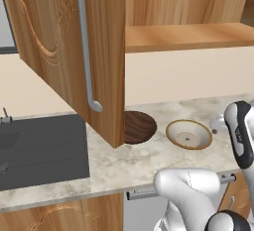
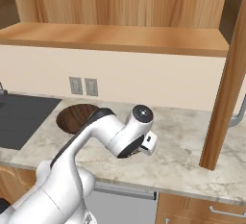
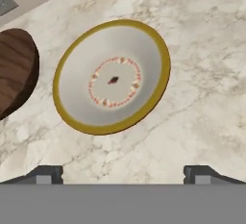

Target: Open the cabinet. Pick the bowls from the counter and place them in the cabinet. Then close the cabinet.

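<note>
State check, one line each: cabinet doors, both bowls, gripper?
Warm-brown wooden cabinet: doors swung open, shelf bare.
Dark brown wooden bowl: upright on marbled counter, untouched.
Tan bowl with pale speckled inside: upright on counter, untouched.
Gripper: open, right of tan bowl, holding nothing.

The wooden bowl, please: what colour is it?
Dark brown, grained wooden bowl; clearest in the left base view.

Even, bright render; faint shadows; sharp.

Open cabinet door (image 1: 64, 41) partly hides dark bowl (image 1: 139, 126) beside tan bowl (image 1: 188, 134) in left base view.
</note>
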Tool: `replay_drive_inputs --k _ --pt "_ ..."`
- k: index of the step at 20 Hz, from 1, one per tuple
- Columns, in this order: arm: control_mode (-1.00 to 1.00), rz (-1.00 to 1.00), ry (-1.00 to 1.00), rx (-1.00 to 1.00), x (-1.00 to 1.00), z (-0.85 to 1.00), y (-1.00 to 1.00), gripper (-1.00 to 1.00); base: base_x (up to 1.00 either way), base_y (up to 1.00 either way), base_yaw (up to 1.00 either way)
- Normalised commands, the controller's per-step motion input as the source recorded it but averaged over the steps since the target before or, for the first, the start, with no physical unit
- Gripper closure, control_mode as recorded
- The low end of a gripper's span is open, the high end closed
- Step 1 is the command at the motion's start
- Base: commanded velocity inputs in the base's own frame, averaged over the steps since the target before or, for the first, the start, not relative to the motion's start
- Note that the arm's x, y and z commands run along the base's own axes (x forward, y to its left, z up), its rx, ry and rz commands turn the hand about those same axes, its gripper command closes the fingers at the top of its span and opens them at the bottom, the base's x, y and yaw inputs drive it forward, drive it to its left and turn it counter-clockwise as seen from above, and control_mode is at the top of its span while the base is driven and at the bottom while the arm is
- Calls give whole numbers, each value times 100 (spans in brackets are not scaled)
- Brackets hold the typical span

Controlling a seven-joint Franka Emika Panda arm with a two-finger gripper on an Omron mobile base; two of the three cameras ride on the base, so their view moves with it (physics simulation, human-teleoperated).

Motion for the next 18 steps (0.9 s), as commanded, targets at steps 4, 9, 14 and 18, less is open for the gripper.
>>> replay_drive_inputs --k 4,9,14,18 --pt "-100 0 5 4 21 -29 0 -100 0 0 0" --pt "-100 0 15 5 9 -28 -3 -100 0 0 0" --pt "-100 0 4 6 23 -27 -7 -100 0 0 0" --pt "-100 0 0 13 22 -32 -11 -100 0 0 0"
